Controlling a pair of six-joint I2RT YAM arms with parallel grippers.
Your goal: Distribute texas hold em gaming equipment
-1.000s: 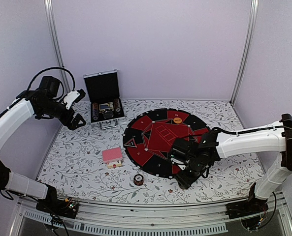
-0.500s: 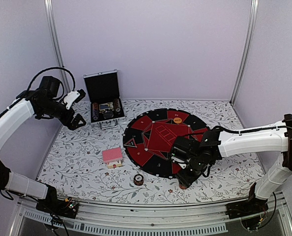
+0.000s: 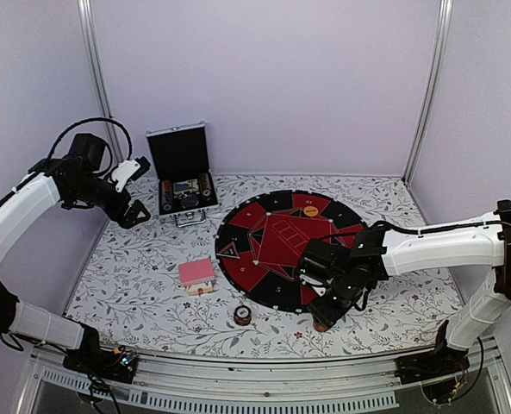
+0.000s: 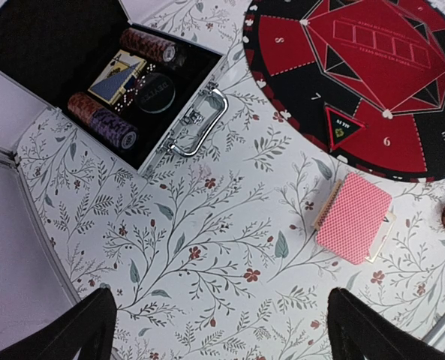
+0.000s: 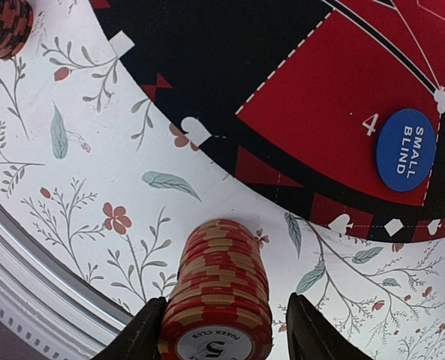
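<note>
**Spotter:** Where is your chip stack [image 5: 216, 300] against the round mat [image 3: 272, 226]?

**Me:** Just off the mat's near edge, on the flowered tabletop [image 3: 152, 293], not on the felt. It stands upright, long axis vertical, and its top face, marked with a five, is turned up at my wrist camera.

**Spotter:** And your right gripper [image 3: 323, 323]?

**Me:** It points straight down over that stack, one finger on each side. One finger looks to be touching the chips. On the other side a sliver of tabletop shows, so I am open around the stack, not clamped on it. My right arm reaches in low along the mat's near rim, wrist bent downward.

**Spotter:** What else lies round the mat?

**Me:** A second stack [image 3: 243, 315], red and black, stands upright off the near-left rim. The card box [image 4: 353, 217] lies flat, pink back up, just off the left rim, a short end toward the mat. A blue button [image 5: 405, 149] lies on a red sector near the near rim. An orange button [image 3: 311, 210] lies at the far side.

**Spotter:** Your left gripper [image 3: 139, 190]?

**Me:** Held high, well left of the mat, beside the open case [image 3: 182, 177]. Its jaws are spread wide and hold nothing, elbow raised.
</note>
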